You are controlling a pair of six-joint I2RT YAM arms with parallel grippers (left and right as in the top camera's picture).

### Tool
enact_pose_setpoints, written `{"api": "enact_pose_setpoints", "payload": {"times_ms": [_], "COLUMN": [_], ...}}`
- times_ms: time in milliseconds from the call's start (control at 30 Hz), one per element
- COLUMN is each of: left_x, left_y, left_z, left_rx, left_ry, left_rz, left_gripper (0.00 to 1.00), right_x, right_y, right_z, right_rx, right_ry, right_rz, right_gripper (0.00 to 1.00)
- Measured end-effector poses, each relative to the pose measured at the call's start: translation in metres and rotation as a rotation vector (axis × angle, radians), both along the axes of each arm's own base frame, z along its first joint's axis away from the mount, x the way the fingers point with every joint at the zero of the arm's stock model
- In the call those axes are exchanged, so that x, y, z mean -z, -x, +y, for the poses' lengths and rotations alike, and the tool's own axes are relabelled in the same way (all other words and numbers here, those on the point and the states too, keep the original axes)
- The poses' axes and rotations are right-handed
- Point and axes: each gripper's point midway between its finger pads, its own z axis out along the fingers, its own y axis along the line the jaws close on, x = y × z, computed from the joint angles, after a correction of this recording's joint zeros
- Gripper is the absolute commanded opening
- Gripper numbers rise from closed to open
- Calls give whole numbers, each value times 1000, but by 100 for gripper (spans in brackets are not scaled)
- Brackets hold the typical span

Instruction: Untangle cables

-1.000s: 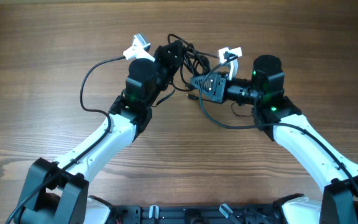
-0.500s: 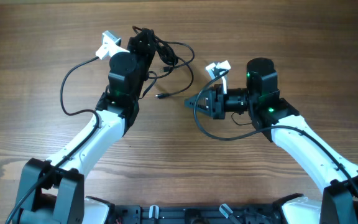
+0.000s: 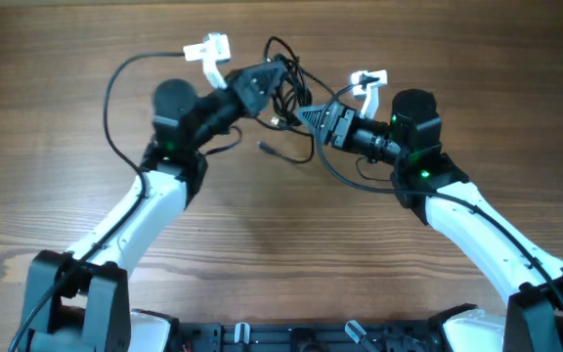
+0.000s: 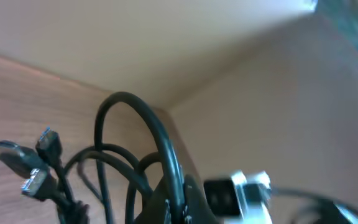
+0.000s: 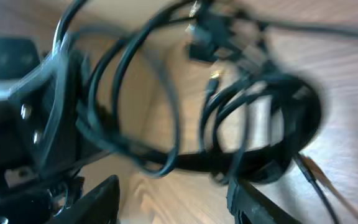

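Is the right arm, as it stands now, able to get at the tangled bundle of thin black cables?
Probably yes. The right gripper is open and points at the tangled bundle of thin black cables, held by the left gripper; nothing stands between them.
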Motion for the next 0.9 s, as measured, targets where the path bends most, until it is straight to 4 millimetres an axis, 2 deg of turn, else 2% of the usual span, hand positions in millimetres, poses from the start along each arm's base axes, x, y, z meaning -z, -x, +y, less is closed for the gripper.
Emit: {"api": "enact_pose_setpoints", "payload": {"times_ms": [133, 200, 300, 367, 433, 567, 633, 667, 767, 900], "left_x": [-7, -11, -11, -10, -10, -9, -9, -9, -9, -9], "left_y": [12, 29, 56, 66, 76, 84, 84, 84, 85, 91], "left_z": [36, 46, 37, 32, 25, 18, 17, 17, 17, 8], "left_rx": [143, 255, 417, 480, 533, 576, 577, 577, 578, 606], "left_ry": [-25, -40, -58, -64, -73, -84, -87, -88, -92, -107], "left_rz": [-81, -135, -183, -201, -229, -269, -277, -279, -289, -346], "left_gripper": [4, 4, 4, 4, 4, 4, 4, 4, 4, 4], "right_x": [-2, -9, -10, -12, -24, -31, -32, -32, -32, -32], "right_y": [-10, -12, -12, -12, -11, -3, 1, 2, 5, 11], "right_z": [-11, -10, -10, -9, -6, 0, 3, 3, 6, 15], "right_rx": [49, 59, 96, 122, 108, 61, 37, 29, 17, -8], "right_ry": [-2, -35, -123, -195, -271, -334, -339, -344, -347, -346], "right_rz": [-11, -9, 117, 215, 247, 315, 331, 340, 351, 360], "right_gripper": [58, 57, 47, 46, 46, 45, 34, 33, 34, 46]}}
